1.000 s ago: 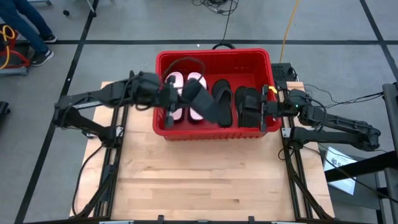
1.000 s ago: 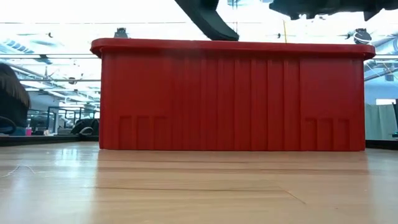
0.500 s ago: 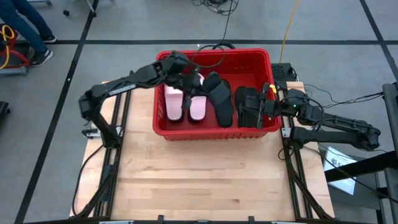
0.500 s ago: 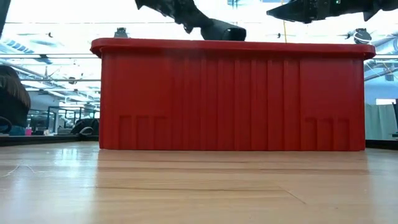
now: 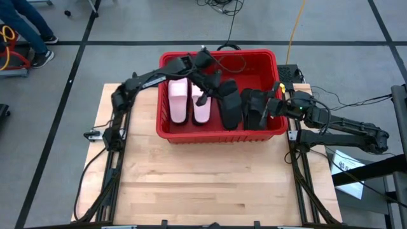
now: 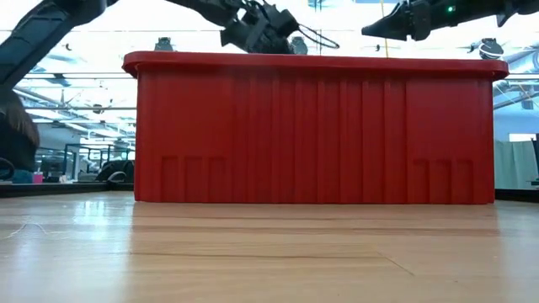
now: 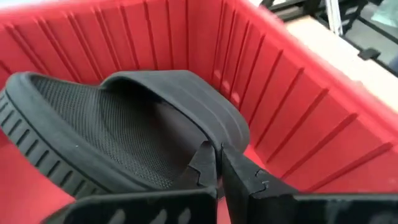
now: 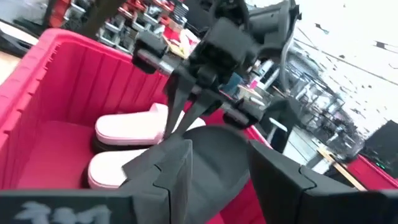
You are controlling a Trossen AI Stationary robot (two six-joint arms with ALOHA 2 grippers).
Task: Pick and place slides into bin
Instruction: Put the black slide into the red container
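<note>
**Two arms over the red bin, slides inside**

Two grippers sit at the bin [image 5: 219, 130] as I watch from my station. Nearest me lies bare pale wood, the table [image 5: 203, 184], its planks smooth and unbroken up to the bin's near wall. From table height that wall is bright red plastic, moulded in upright ribs under a thick rolled rim.

Inside the bin, toward its left wall, the pale pink slides [image 5: 186, 102] lie side by side, rounded and smooth. Just right of them, about mid-bin, is a black band slide [image 5: 229, 105]; the left wrist view shows a finely dotted footbed, a ribbed sole edge and a broad arched strap. More black slides [image 5: 255, 108] lie close beside it toward the right wall.

The left gripper [image 5: 208, 88] hangs over the bin's middle, at the far end of the black band slide. Its arm stretches long and nearly straight from the table's left side, crossing the bin's far left corner. The fingers [image 7: 239, 174] are pressed together on the strap's edge, holding the slide.

The right gripper [image 5: 275, 102] is at the bin's right wall, its arm reaching in low from the table's right edge, elbow bent outside. Its fingers [image 8: 171, 165] stand partly apart; I cannot tell whether they grip the dark slide in front of them.
</note>
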